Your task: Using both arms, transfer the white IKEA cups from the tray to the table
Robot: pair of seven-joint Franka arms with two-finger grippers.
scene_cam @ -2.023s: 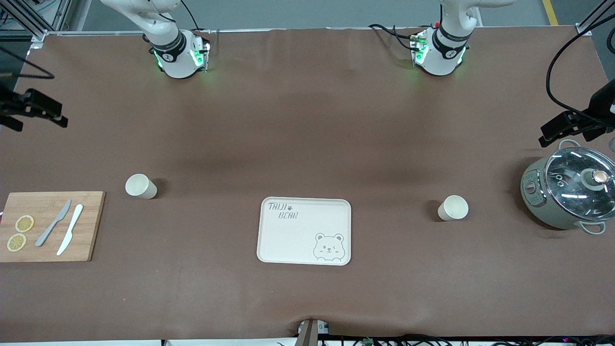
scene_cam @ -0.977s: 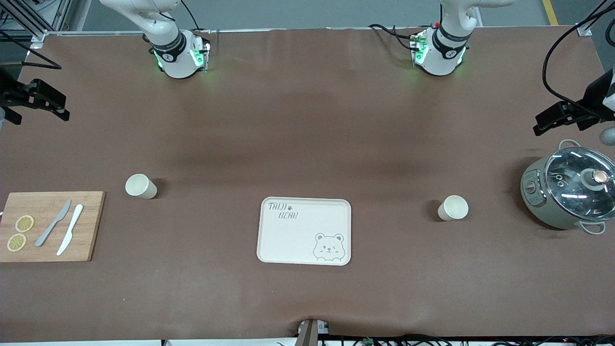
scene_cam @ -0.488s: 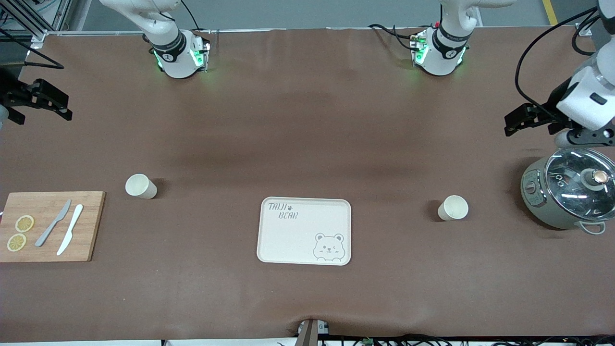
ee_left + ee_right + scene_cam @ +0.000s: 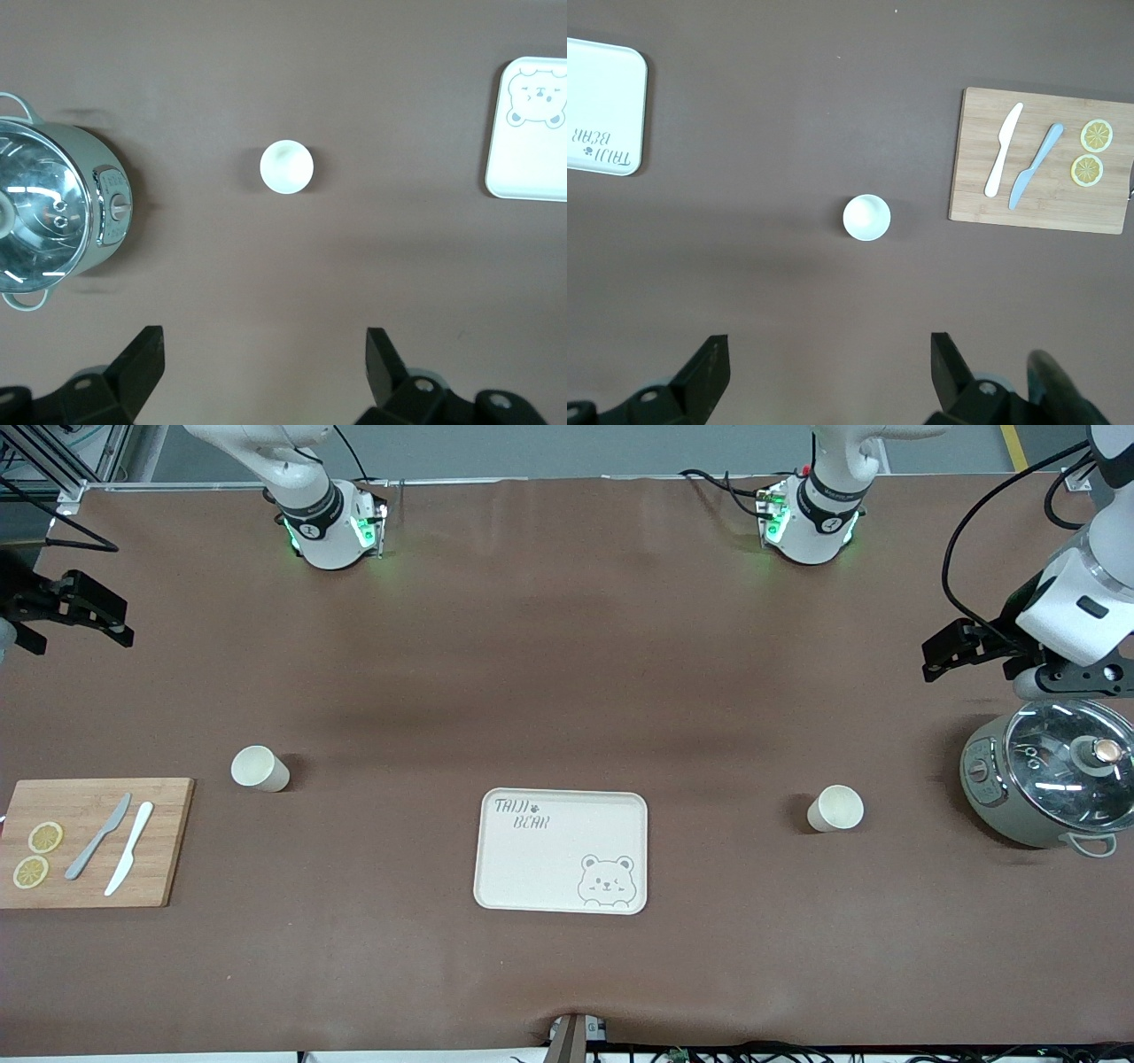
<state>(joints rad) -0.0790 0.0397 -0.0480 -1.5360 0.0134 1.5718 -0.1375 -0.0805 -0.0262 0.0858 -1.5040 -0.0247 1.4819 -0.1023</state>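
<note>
Both cups on the brown table [image 4: 567,655], upright, nothing holding them. Cup A [image 4: 260,768] sits toward the right arm's end, just beside the wooden cutting board [image 4: 164,841] and a bit farther from front cam than it. Cup B [image 4: 834,808] sits toward the left arm's end, between the bear tray [image 4: 567,850] and the cooker pot w/ glass lid [image 4: 1050,775]. Tray is at table center, well apart from both cups.

Board carries two knives, grey [image 4: 97,836] and white [image 4: 129,860], plus two lemon slices [image 4: 37,854].

I see the left gripper [image 4: 262,367] up in the air over bare table by the pot, jaws wide apart, holding nothing; cup B centred in its wrist cam. Right gripper [image 4: 829,367] in the air over the table edge at its own end, jaws likewise spread, nothing in them, cup A centred in view.
</note>
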